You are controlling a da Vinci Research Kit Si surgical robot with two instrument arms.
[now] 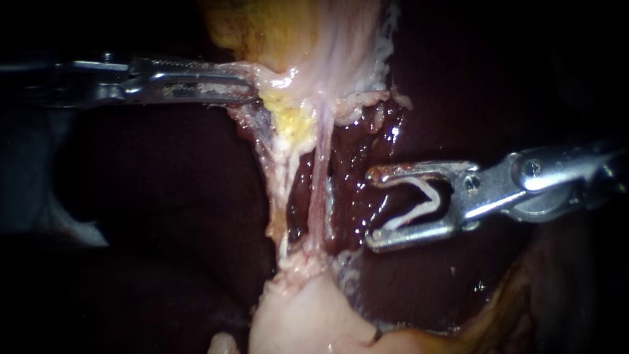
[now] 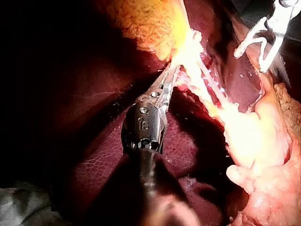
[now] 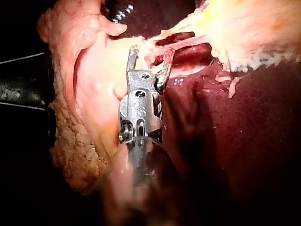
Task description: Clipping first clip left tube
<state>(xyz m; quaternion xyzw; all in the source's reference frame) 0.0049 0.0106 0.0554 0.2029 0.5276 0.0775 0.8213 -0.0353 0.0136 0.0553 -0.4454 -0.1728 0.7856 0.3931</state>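
Nearest the lens in the endoscope view is a pale pink lump (image 1: 298,321), right at the foot of the left tube (image 1: 280,196). That tube runs as a thin whitish strand up to yellow tissue (image 1: 291,124). The right tube (image 1: 318,196) is just beside it, w/ dark liver (image 1: 367,196) behind both. The left instrument (image 1: 252,88) has its jaws closed on whitish tissue (image 1: 268,82) at the tube's top end, pulling it taut. The right instrument (image 1: 373,206) sits beyond the right tube, clear of both tubes. Its jaws stand wide apart w/ a white clip (image 1: 426,193) seated btw them, touching both; no tube is inside.

The left tube looks light, soft and wet, prob. slippery and easy to tear under tension. Best taken mid-span on the bare stretch, clip square across w/ both legs past it and w/o catching the right tube.

Left wrist view: the left instrument (image 2: 170,77) is clamped into the whitish tissue. Two thin strands (image 2: 211,82) run ahead of it; can't tell which is the left tube. The right instrument (image 2: 251,59) w/ clip (image 2: 249,42) is beyond them.

Right wrist view: the right instrument (image 3: 151,49) has its jaws spread, tips near the strands (image 3: 188,40) but not around them.

No brand or label is legible on tissue or clip.
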